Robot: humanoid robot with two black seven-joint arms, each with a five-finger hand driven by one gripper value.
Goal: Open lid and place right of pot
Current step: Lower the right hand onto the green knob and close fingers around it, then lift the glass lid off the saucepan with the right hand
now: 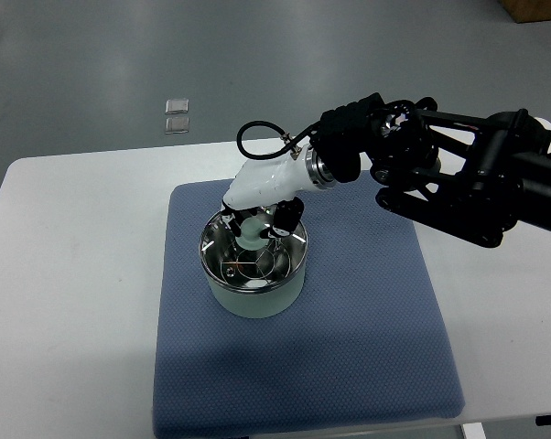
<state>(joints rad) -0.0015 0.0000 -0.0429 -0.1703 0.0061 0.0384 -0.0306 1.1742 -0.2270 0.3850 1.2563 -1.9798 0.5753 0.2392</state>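
Note:
A pale green pot [257, 300] stands on the left half of a blue mat [349, 347]. Its shiny lid [253, 261] sits flat on the pot's rim. The lid has a light green knob [250, 232] in its middle. My right hand [255, 225], white with dark fingertips, reaches down from the upper right onto the lid. Its fingers are curled around the knob. The black right arm [459, 183] stretches back to the right edge. The left arm does not show.
The mat lies on a white table [74, 274], with bare mat to the right of the pot. Two small clear squares [177, 115] lie on the grey floor beyond the table. A cardboard box corner [536, 9] shows at the top right.

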